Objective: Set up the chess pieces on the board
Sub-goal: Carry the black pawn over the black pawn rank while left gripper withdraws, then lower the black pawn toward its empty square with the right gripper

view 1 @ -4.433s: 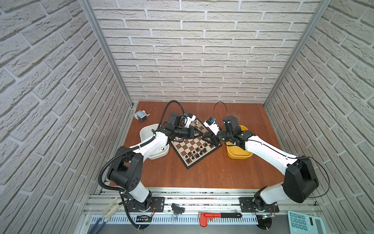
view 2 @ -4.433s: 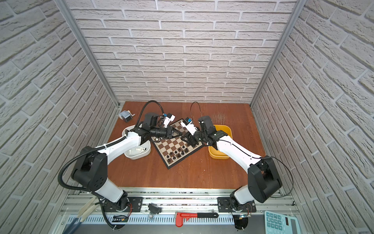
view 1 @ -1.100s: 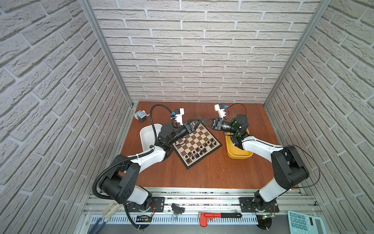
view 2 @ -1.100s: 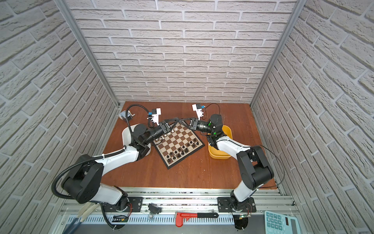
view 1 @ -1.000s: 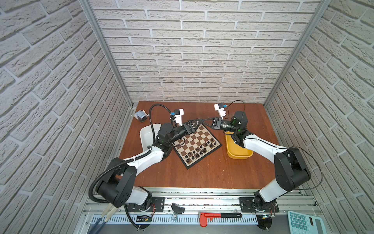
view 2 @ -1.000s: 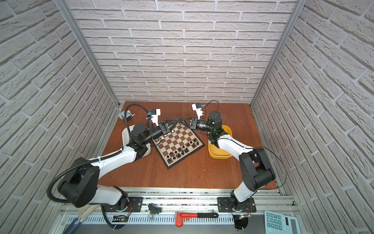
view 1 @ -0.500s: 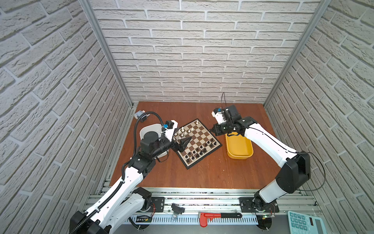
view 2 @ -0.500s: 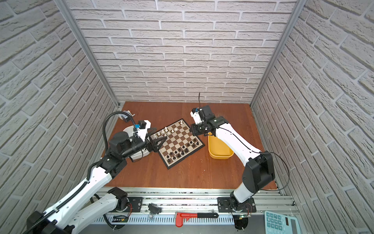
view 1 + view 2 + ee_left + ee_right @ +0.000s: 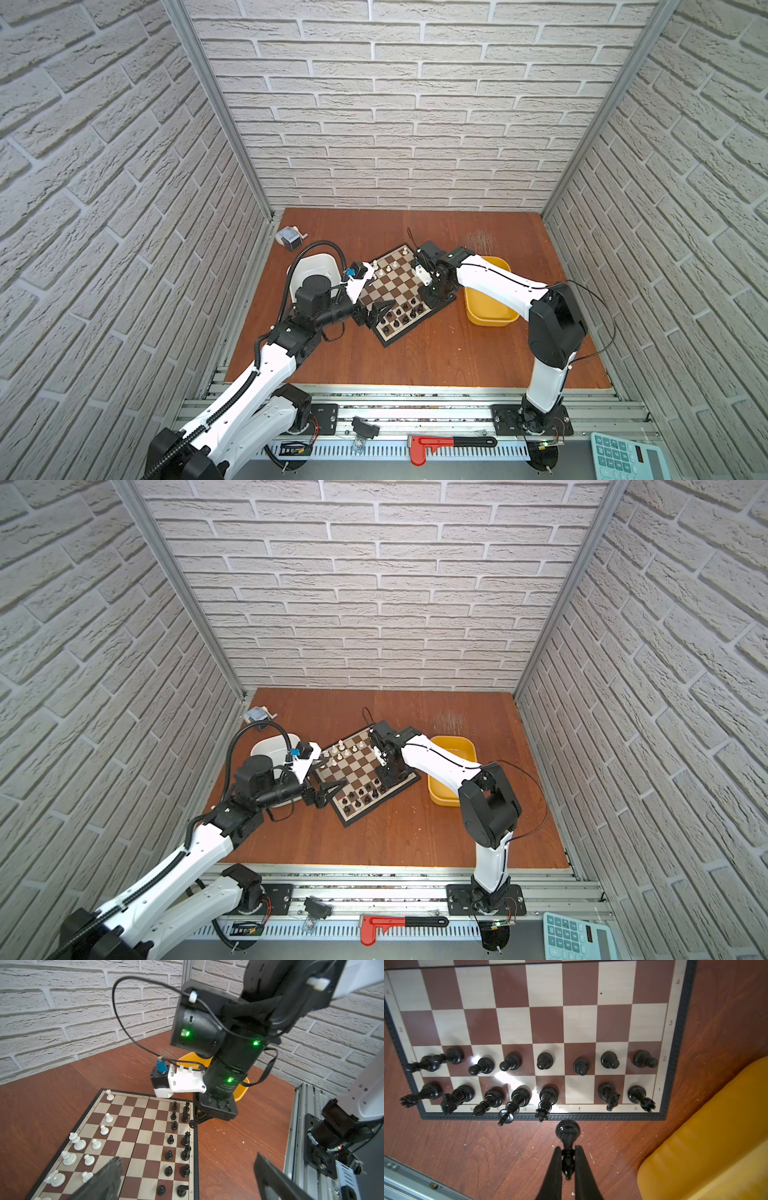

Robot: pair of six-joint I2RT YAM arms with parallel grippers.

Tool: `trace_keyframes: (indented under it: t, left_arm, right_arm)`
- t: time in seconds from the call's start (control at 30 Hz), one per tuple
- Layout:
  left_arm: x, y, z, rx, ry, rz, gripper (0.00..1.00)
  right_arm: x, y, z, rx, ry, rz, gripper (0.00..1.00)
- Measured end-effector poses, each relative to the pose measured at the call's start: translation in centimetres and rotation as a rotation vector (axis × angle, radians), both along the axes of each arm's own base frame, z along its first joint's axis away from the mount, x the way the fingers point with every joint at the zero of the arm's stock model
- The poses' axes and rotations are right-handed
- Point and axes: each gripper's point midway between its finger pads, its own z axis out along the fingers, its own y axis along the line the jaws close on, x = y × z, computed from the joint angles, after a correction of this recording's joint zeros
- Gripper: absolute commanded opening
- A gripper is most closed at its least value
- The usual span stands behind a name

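top views: paired, high and far from the board, looking steeply down on it whole | left wrist: low, near, facing across the board | right wrist: close above one edge of the board, facing straight down | shared by all: the board

Reddish wooden tabletop. Directly on it: board mid, skewed; white tub beside its left; yellow tub beside its right; small grey gadget in far-left corner.

board: table centre, in both top views
chess pieces: on board, rows along its lower-right and upper-left edges
left tub: left of board
right tub: right of board
held piece: in right gripper, just off board rim
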Motion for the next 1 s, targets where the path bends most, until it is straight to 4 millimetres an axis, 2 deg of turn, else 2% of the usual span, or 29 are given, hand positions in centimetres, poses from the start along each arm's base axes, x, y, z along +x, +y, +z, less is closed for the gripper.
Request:
trace_keyframes:
  t: [0.17, 0.37, 0.7, 1.0]
  left_arm:
    - [-0.3, -0.2, -0.1, 0.007, -0.006, -0.015, 0.98]
    - [-0.3, -0.2, -0.1, 0.008, -0.008, -0.015, 0.98]
    - [-0.2, 0.0, 0.2, 0.01, -0.026, -0.006, 0.98]
    - [-0.2, 0.1, 0.3, 0.01, -0.031, 0.004, 0.98]
  right_arm:
    - [0.8, 0.1, -0.9, -0.039, -0.001, 0.014, 0.06]
    - [1.6, 0.3, -1.0, -0.057, -0.014, 0.021, 0.06]
    - [1.4, 0.2, -3.1, -0.091, 0.034, 0.034, 0.06]
    - [1.4, 0.2, -3.3, -0.093, 0.036, 0.042, 0.11]
